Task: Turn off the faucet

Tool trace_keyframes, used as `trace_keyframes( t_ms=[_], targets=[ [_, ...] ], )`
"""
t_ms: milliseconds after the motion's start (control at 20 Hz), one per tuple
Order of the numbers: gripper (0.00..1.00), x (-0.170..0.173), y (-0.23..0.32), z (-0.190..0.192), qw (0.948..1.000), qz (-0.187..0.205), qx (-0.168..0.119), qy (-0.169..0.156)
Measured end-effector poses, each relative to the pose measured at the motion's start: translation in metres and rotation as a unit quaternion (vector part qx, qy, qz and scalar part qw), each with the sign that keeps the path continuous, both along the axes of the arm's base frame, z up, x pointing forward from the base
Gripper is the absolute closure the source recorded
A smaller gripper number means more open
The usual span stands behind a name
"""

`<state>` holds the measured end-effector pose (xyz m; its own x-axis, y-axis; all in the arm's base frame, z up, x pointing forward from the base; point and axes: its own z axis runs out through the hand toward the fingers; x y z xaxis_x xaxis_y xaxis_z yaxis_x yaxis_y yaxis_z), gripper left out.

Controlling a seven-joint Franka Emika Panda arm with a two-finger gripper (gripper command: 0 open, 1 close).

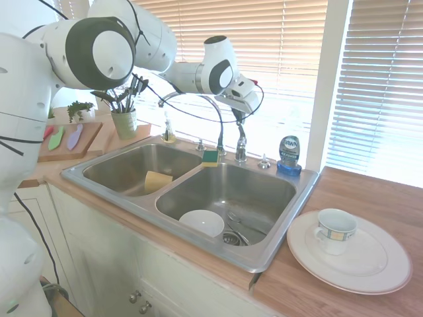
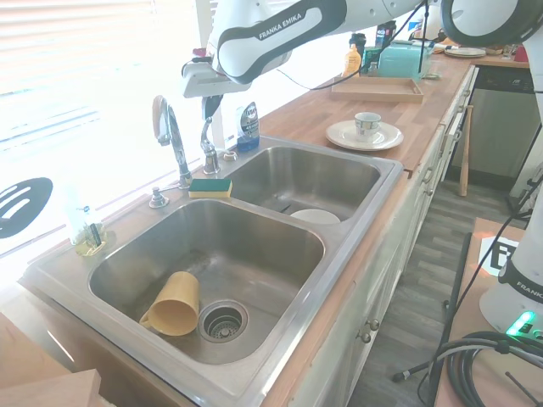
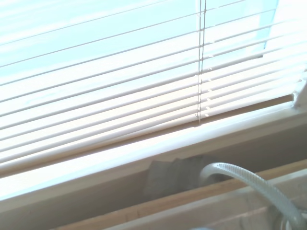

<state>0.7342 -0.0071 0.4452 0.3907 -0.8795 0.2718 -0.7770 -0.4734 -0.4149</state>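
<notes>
Faucet stood at the back rim of the double sink, right behind the divider, arched spout curving up and over, with its short lever handle just beside it on the soap-bottle side. Gripper hung right over that handle, fingers pointing down at its top. Couldn't tell whether the fingers were spread or pinched on the handle, too dark and small from either side. Green and yellow sponge sat on the rim at the foot of the spout. Blue soap bottle parked near the handle, toward the counter corner. Yellow cup lay tipped on its side in one basin, white bowl in the other. Mug rested on a white plate on the wooden counter. Wrist view caught window blinds, the sill and the curved spout.
</notes>
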Motion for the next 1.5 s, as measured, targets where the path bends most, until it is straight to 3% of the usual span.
trace_keyframes(
  t_ms=[300,1500],
  targets=[
    [1.0,-0.007,0.0,-0.008,0.9989,0.021,-0.011,0.041],
    [1.0,-0.052,0.013,-0.016,0.9975,0.037,-0.011,0.058]
  ],
)
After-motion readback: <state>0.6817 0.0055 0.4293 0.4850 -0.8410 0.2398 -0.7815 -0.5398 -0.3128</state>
